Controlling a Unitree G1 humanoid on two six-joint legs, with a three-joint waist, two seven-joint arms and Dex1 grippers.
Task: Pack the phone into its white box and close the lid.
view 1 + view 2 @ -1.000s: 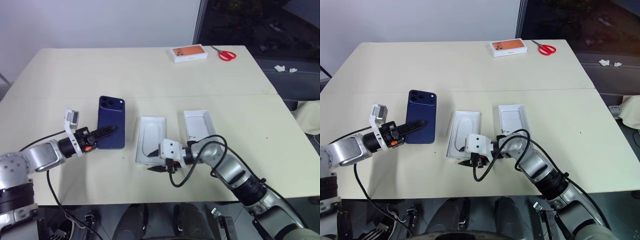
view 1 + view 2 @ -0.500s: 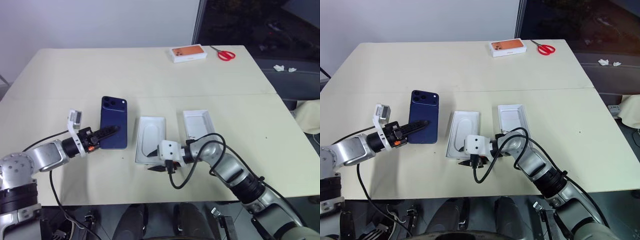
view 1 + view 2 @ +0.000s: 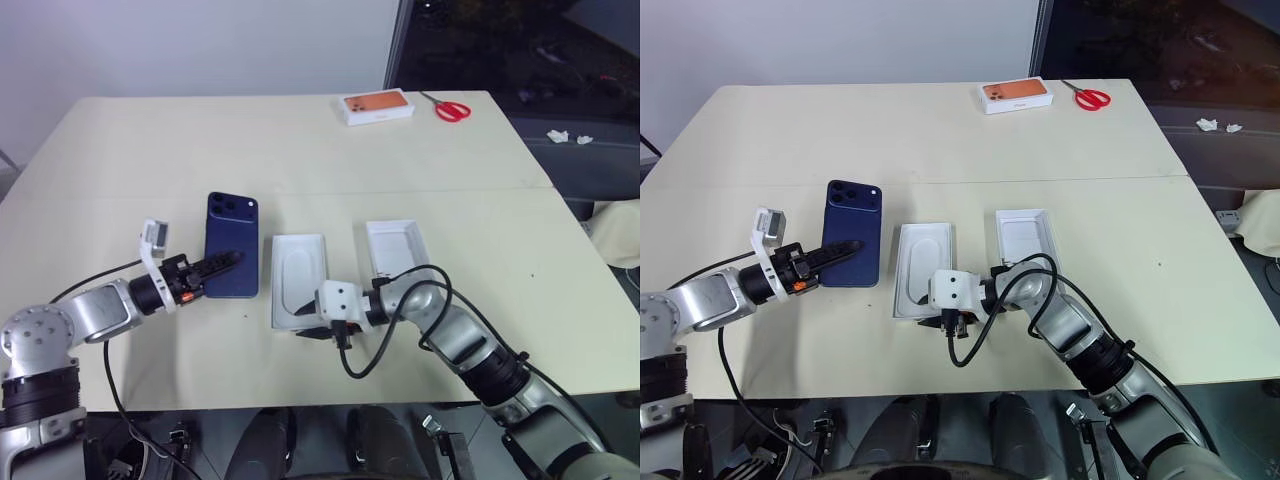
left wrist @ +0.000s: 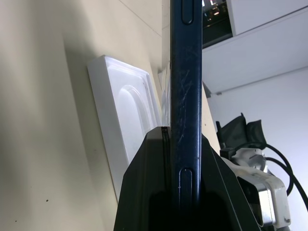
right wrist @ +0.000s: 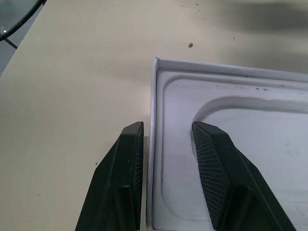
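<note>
The dark blue phone runs near-to-far, cameras at the far end, gripped by the left gripper. The right gripper straddles the box wall, fingers apart.

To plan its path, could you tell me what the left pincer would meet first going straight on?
Probably the white tray with the oval recess; how high the left pincer sits is unclear.

glossy dark blue phone; matt white box; smooth matt table.
</note>
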